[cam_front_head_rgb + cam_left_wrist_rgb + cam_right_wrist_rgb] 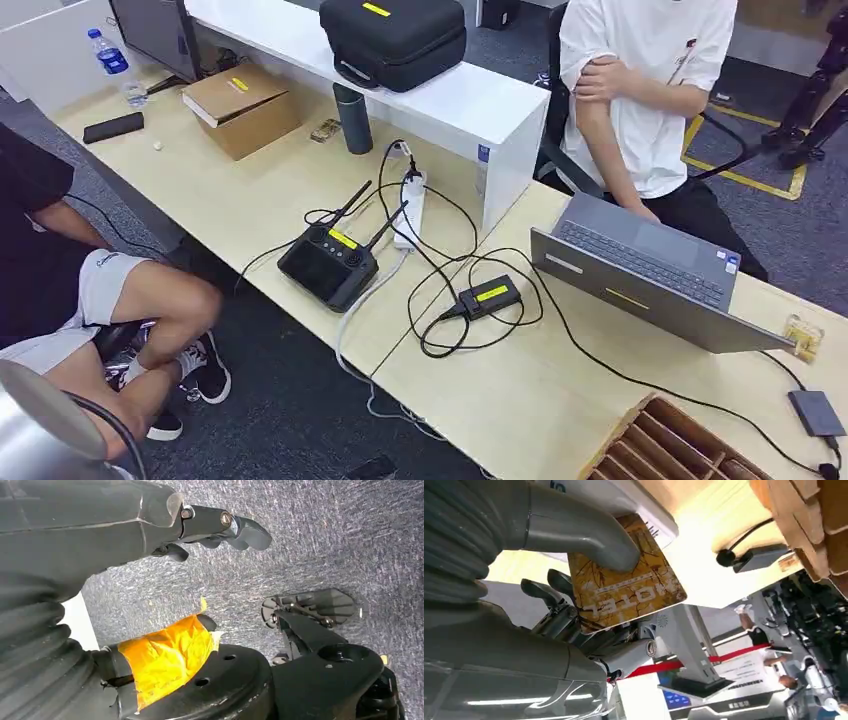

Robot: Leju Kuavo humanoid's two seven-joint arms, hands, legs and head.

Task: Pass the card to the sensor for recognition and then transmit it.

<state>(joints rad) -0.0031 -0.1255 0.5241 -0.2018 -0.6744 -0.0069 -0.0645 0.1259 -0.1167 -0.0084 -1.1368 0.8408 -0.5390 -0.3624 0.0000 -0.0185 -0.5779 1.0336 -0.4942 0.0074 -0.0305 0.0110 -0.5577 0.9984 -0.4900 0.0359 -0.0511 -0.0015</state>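
Observation:
My right hand [549,595] holds a golden-brown hotel card [634,590], the thick thumb [589,535] pressing on its face and dark fingers behind it. Past the card, a small dark sensor box [754,557] with a cable lies on the light desk. The head view shows the same sensor [817,412] at the desk's right edge, beside a wooden slotted organiser [670,445]. My left hand [150,525] hangs over grey carpet, its fingers [240,530] loosely extended and holding nothing.
An open grey laptop [650,275] sits mid-desk with a person in a white shirt [640,90] behind it. A black controller [328,262], power strip [408,215] and looped cables [450,300] lie left of it. A small golden item [803,337] stands behind the sensor. Another person [110,300] sits at left.

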